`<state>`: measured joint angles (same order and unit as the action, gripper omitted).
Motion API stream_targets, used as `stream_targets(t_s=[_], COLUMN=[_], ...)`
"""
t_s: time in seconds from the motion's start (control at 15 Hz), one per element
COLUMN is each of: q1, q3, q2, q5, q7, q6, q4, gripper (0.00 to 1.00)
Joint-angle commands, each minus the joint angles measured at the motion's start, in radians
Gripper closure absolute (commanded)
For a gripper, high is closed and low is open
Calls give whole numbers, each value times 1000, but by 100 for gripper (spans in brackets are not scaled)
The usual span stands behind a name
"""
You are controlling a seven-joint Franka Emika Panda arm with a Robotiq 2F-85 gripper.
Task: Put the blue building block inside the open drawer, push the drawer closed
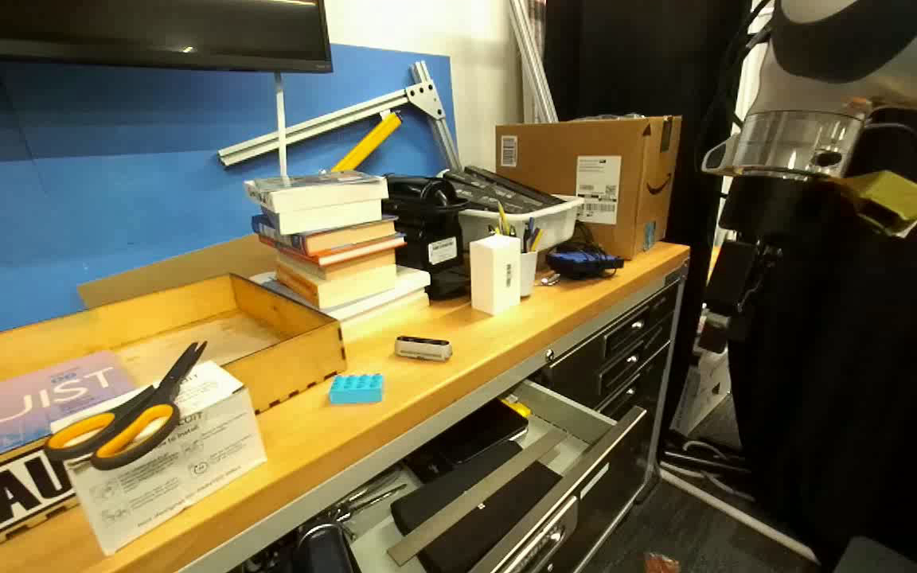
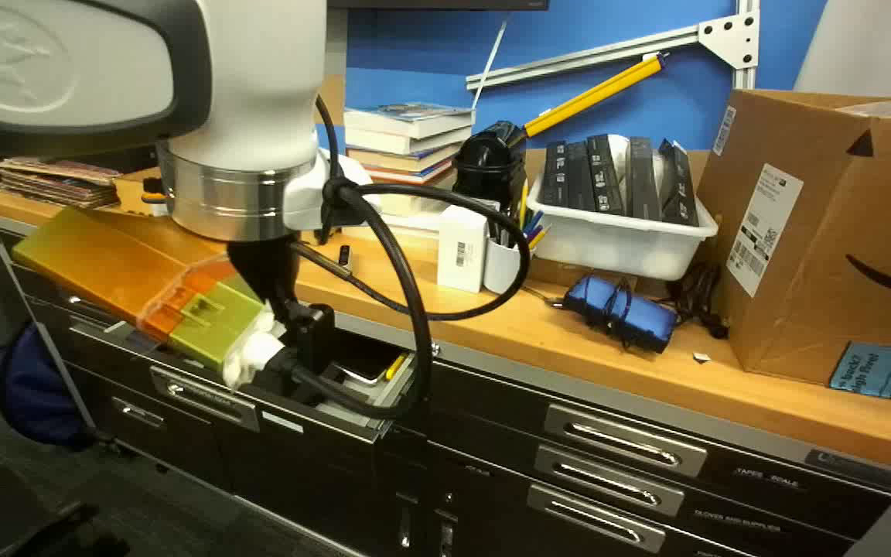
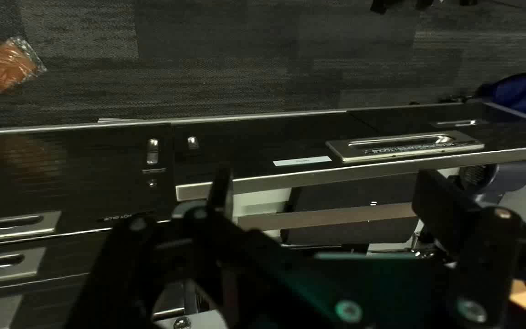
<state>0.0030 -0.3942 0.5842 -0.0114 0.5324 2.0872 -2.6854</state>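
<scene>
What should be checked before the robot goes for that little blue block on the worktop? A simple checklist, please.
1. The blue block is in sight: ok, it lies on the worktop in an exterior view.
2. The gripper is open and holding nothing: ok, its jaws stand apart in the wrist view.
3. The gripper is at the block: not ok, it hangs away from it.
4. The drawer is open: ok.
5. There is a gap between block and wooden tray: cannot tell.
6. The drawer has room: cannot tell, a long flat strip and a dark slab already lie inside.
</scene>
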Motion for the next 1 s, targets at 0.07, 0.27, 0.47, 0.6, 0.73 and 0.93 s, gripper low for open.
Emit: stream_targets(t_s=[0.07, 0.27, 0.47, 0.6, 0.73, 0.93], q1=[-29, -29, -36, -12, 25, 83], q3=[29, 29, 41, 81, 152, 267], q2=[-6, -5, -14, -68, -128, -247], q5=[-19, -19, -10, -26, -19, -9], q7=[15, 15, -11, -59, -104, -165], q6=[-2, -2, 20, 82, 156, 230], q4=[2, 2, 11, 54, 94, 173], gripper=[0, 0, 0, 0, 0, 0])
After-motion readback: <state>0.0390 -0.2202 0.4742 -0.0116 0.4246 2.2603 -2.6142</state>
